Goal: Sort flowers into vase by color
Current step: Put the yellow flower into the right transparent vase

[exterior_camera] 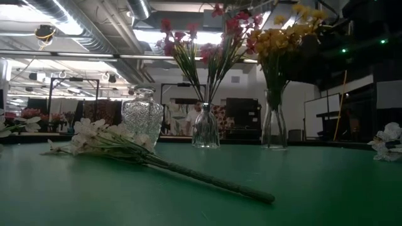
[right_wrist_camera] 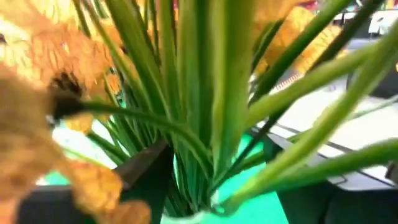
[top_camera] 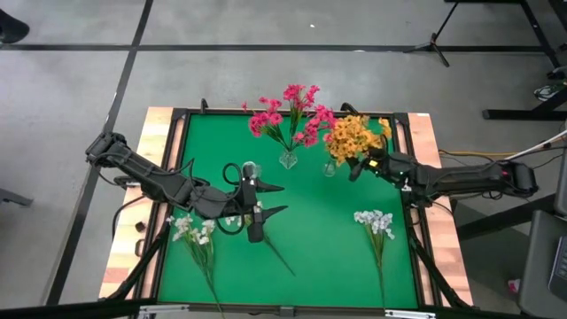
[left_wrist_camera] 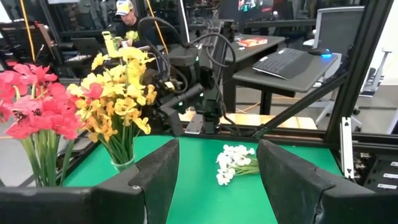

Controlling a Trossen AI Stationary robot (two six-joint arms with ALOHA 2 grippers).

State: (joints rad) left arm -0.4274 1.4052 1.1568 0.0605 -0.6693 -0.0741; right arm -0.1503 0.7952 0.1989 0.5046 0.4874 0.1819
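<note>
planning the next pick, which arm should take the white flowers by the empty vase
Left. Its end effector is part open, high above the white sprig and the empty vase. The right end effector is across the table at the yellow bunch, stems between its fingers.

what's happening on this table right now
A two-armed robot is sorting fake flowers into vases by color. The pink flowers and the yellow flowers already stand in separate glass vases at the back. The right hand is at the yellow stems. The left hand is part open, high over the mat and an empty vase. White flowers and a second white bunch lie unsorted.
</note>
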